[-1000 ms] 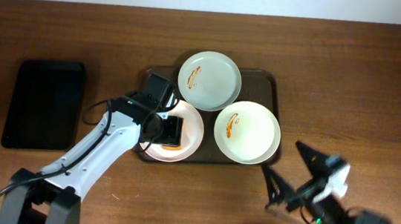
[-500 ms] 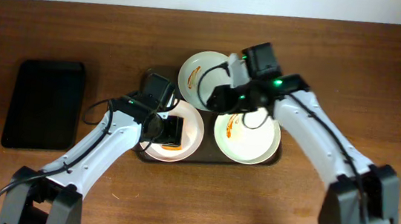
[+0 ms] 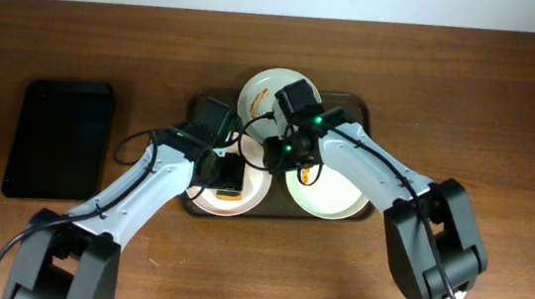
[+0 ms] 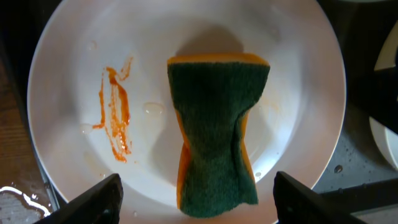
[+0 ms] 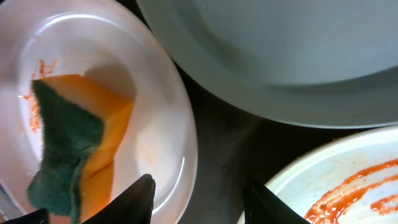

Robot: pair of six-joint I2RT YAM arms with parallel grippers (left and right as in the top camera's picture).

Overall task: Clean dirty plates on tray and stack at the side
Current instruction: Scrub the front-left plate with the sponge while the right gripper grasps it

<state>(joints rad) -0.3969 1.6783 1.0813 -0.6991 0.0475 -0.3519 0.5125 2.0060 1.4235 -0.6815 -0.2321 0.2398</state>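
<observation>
Three white plates lie on the brown tray [image 3: 362, 118] at mid-counter [image 3: 474, 82]: a rear plate [image 3: 256, 95], a front-left plate [image 3: 256, 183] and a front-right plate [image 3: 337, 197]. The left pincer [image 4: 198, 199] hangs released over the front-left plate, its fingers spread wide to either side of a green-and-orange sponge [image 4: 217, 118] lying beside an orange smear [image 4: 115, 112]. The right pincer [image 5: 202, 202], also released, hovers above the dark gap between the three plates. A black tray [image 3: 59, 138] sits well off to the left.
</observation>
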